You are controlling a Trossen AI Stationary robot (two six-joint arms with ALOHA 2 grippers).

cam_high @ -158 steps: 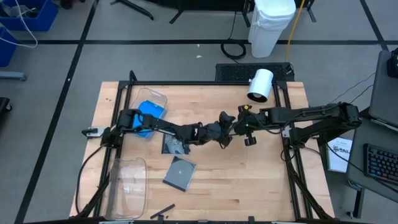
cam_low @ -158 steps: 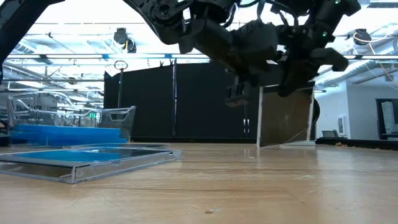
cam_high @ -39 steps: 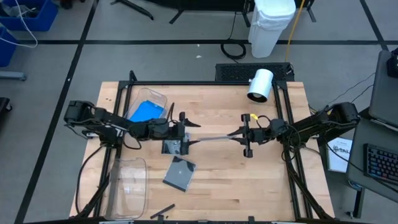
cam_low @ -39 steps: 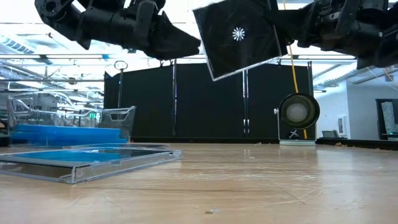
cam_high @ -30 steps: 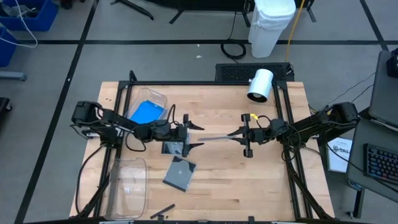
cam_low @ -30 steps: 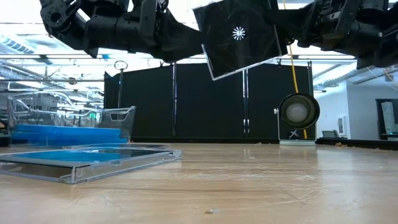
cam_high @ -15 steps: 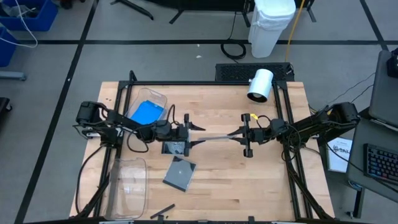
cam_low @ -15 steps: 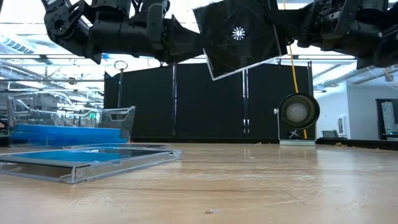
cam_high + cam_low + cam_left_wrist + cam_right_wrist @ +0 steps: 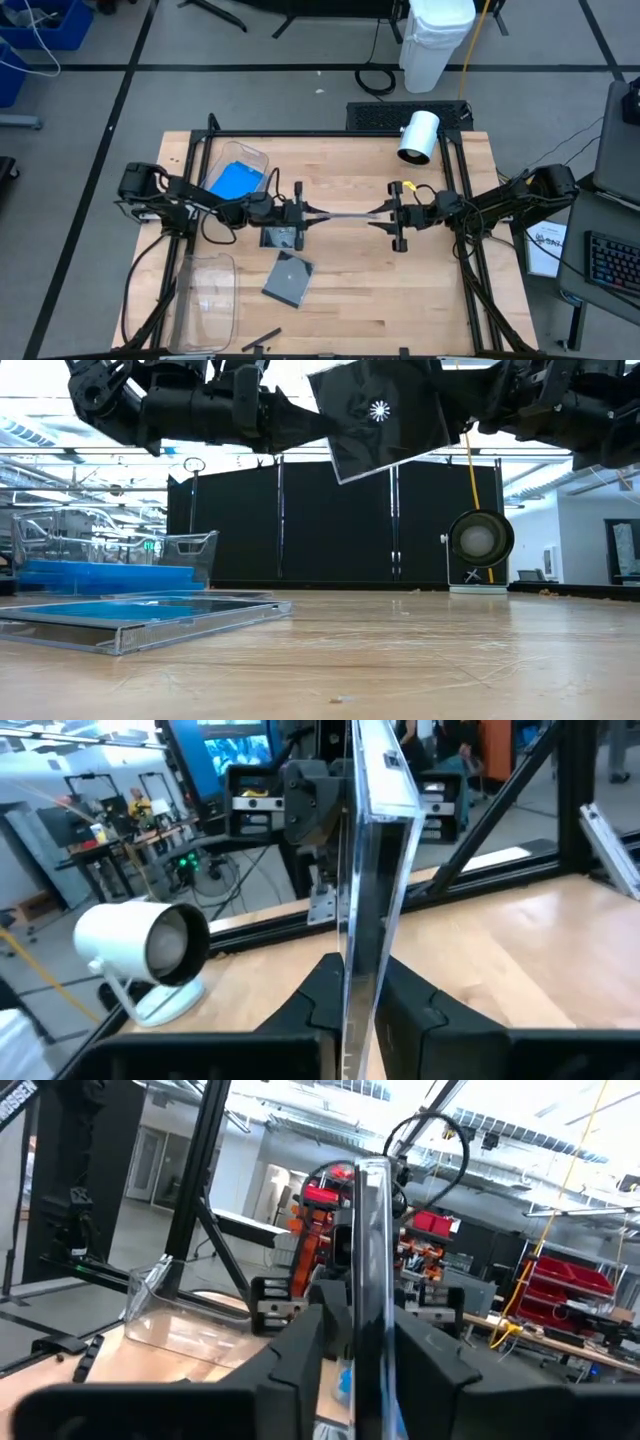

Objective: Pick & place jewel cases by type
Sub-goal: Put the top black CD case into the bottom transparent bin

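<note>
Above the table's middle, 1 grey jewel case (image 9: 340,216) hangs edge-on between both arms, mid-handover. The left gripper (image 9: 303,214) has its fingers (image 9: 322,995) pressed on the case's near edge; the right gripper (image 9: 385,214) has its fingers (image 9: 300,1342) at the far edge, and whether they still pinch I cannot tell. Below the case lie 2 more grey cases (image 9: 290,277). Next, probably, the right lets go and the left carries the case off toward the empty clear bin (image 9: 205,300); beyond it, a second bin (image 9: 247,157) holds blue cases (image 9: 235,180).
</note>
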